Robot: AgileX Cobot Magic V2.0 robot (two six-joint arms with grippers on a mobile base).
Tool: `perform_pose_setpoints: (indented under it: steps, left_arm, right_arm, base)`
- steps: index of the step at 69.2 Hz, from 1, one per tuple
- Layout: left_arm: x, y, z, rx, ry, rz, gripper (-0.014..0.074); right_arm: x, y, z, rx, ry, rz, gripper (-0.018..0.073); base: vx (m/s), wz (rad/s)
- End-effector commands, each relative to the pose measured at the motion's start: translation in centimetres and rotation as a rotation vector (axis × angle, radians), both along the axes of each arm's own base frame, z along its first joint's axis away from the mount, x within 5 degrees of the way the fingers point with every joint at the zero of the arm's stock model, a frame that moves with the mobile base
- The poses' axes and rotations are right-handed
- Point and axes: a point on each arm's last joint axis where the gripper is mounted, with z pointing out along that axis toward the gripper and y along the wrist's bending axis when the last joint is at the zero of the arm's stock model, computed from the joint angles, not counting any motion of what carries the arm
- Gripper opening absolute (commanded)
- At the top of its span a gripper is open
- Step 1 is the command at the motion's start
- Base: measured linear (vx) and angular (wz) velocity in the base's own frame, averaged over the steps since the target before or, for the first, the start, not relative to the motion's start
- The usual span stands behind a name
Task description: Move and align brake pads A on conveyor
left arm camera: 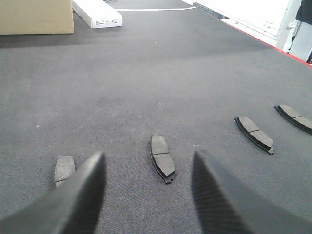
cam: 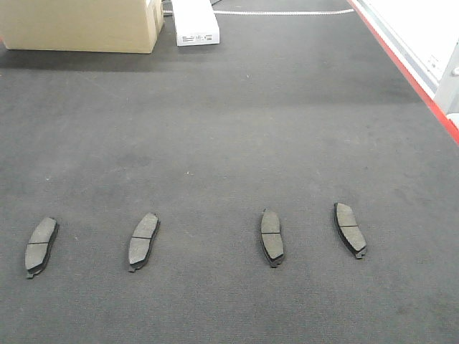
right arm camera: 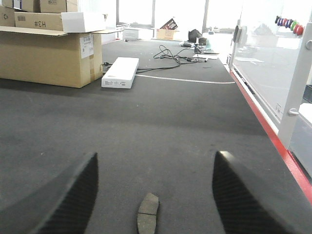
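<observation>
Four grey-brown, black-backed brake pads in a loose row on the dark charcoal felt-like conveyor (cam: pixel 229 129) — both grippers spread wide and holding nothing

In the front view the far-left brake pad (cam: pixel 41 246) and the second pad (cam: pixel 143 241) lean with their tops to the right, the third pad (cam: pixel 272 237) stands nearly straight and the far-right pad (cam: pixel 349 229) leans the other way, all well apart from each other; the left gripper (left arm camera: pixel 148 195) is held high and back from the pads, pointing forward, the right gripper (right arm camera: pixel 156 195) likewise with a single pad (right arm camera: pixel 147 213) ahead of and below it — a red strip (cam: pixel 409 79) edges the belt on the right, while a tan cardboard box (cam: pixel 79 25) and a flat white carton (cam: pixel 195 23) sit at the far end
</observation>
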Motion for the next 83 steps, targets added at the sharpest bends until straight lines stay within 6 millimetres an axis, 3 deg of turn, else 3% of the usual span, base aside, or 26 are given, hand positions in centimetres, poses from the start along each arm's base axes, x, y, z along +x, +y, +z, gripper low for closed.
perform_pose_setpoints:
  steps: [1, 7, 12, 59, 69, 83]
  left_arm:
    - [0.2, -0.1, 1.2, -0.023, -0.072, -0.013, 0.02]
    - [0.2, -0.2, 1.3, -0.026, -0.081, -0.015, -0.0001]
    - [0.2, -0.2, 1.5, -0.033, -0.099, -0.019, -0.0008]
    - [0.2, -0.3, 1.6, -0.043, -0.117, -0.023, -0.0007]
    - [0.8, -0.5, -0.2, -0.007, -0.086, 0.012, -0.0007]
    - [2.8, -0.7, -5.4, 0.022, -0.132, 0.142, -0.0006]
  right_arm:
    - [-0.1, -0.1, 1.4, 0.007, -0.086, -0.016, 0.037]
    - [-0.1, -0.1, 1.4, 0.009, -0.086, -0.016, 0.0154]
    - [-0.1, -0.1, 1.4, 0.012, -0.086, -0.015, -0.0017]
    - [-0.1, 0.0, 1.5, 0.038, -0.083, -0.006, -0.001]
    - [-0.1, 0.0, 1.4, 0.038, -0.081, -0.006, -0.001]
    - [-0.1, 0.0, 1.4, 0.038, -0.082, -0.006, -0.001]
  base:
    - [0.0, 0.0]
    - [0.0, 0.0]
    - [0.0, 0.0]
    - [0.0, 0.0]
    - [0.0, 0.0]
    - [0.0, 0.0]
